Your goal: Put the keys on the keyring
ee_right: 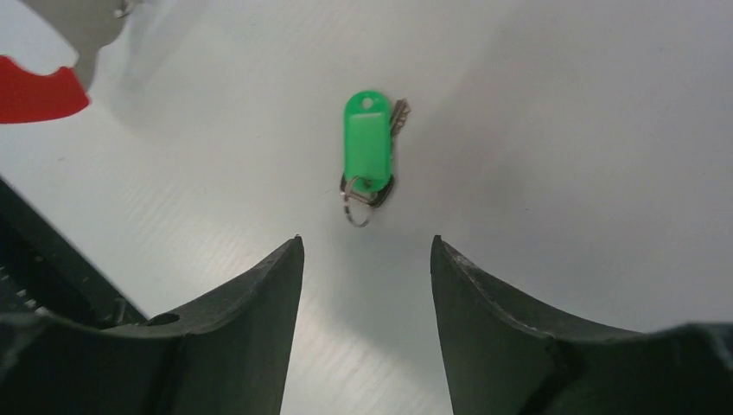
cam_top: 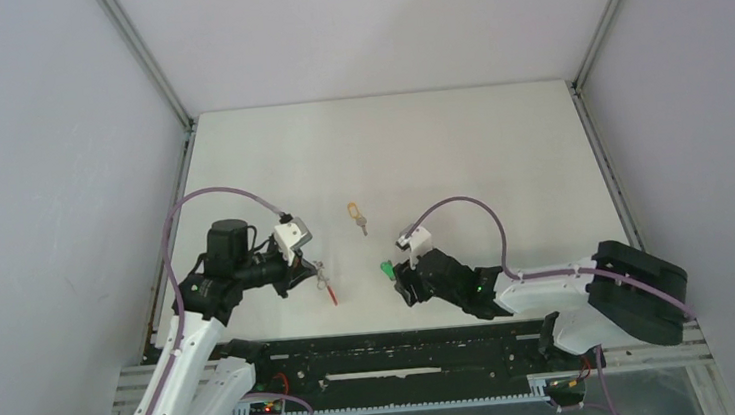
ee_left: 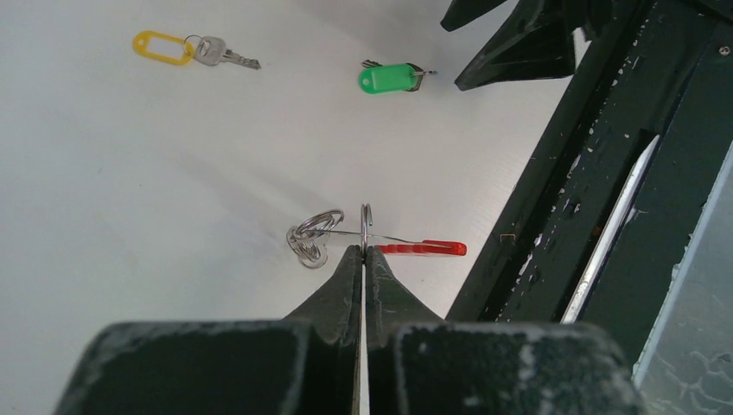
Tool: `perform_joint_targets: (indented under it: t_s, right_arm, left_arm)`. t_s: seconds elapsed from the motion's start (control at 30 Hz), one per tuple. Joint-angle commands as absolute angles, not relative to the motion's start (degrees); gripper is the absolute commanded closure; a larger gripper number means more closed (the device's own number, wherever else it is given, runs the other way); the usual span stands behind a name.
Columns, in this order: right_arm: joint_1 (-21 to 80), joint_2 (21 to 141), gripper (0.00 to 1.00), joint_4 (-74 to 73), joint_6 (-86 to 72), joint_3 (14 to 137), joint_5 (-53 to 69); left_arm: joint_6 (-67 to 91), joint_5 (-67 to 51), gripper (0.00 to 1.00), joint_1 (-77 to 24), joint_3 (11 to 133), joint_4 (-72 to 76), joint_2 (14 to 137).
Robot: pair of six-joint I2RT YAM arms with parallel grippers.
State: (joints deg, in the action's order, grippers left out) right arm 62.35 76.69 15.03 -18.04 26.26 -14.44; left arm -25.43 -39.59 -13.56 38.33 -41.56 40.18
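The left gripper (ee_left: 364, 251) is pinching the keyring (ee_left: 366, 226) with its jaws pressed fully together on the thin wire loop. The ring's red section is stretching out sideways from the fingers toward the black rail (ee_left: 553, 216), and its small coiled loops are hanging on the opposite side. The right gripper (ee_right: 365, 246) is standing with its jaws well apart and nothing between them. The green key (ee_right: 369, 151) is lying flat on the table (cam_top: 479, 148) just beyond those fingertips. Its long axis is running straight away from the gripper, with its small split ring at the near end and the silver blade peeking out beside the far end of the tag. The yellow key (ee_left: 186, 49) is lying farther out on the table, apart from both grippers. In the top view its tag is facing the far wall and its blade is pointing back toward the arms. The table is showing plain white and matte, and pale grey walls (cam_top: 47, 145) are enclosing it on three sides.
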Motion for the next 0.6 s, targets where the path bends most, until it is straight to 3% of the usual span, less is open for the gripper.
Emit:
perform_joint_targets:
  t_s: [0.0, 0.33, 0.57]
  right_arm:
    - [63.34, 81.48, 0.37, 22.95, -15.98, 26.69, -20.67]
    - [62.23, 87.10, 0.46, 28.69, -13.66, 27.59, -18.34]
    - [61.71, 87.63, 0.66, 27.91, -13.71, 27.65, -16.83]
  left_arm:
    - [-24.20, -40.19, 1.00, -13.97, 41.93, -41.30, 40.25]
    - [-23.73, -40.17, 1.00, -13.97, 41.75, -40.97, 40.37]
    - [-23.64, -39.92, 1.00, -14.00, 41.40, -40.69, 40.43]
